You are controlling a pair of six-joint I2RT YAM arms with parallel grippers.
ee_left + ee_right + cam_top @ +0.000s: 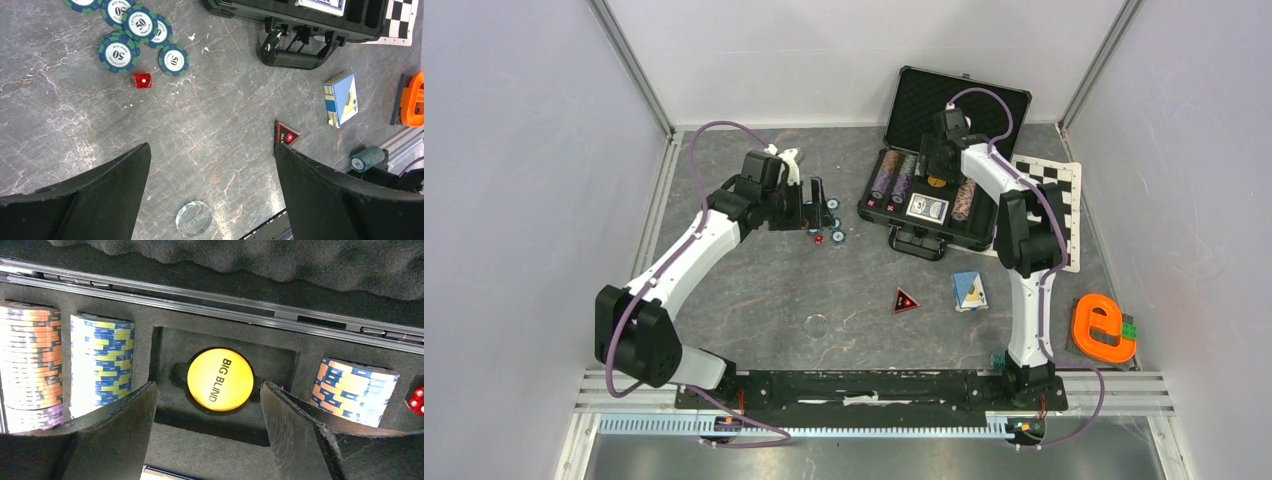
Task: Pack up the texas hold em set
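The black case (921,243) lies open at the back right, lid up. My right gripper (208,383) hovers open inside it, its fingers either side of the yellow "BIG BLIND" button (220,379), which rests in a foam recess (210,450). Chip stacks (100,365) fill the slots beside it, and a red die (416,401) sits at the right. My left gripper (211,145) is open over bare table, holding nothing. Beyond it lie several loose teal chips (140,37) and another red die (142,80). A blue card deck (341,98) lies in front of the case.
A clear round disc (194,218) and a black-red triangular token (285,135) lie mid-table. A small teal chip stack (367,158) stands by the right arm's base. The checkered mat (1054,190) and an orange toy (1104,330) are at the right. Walls enclose the table.
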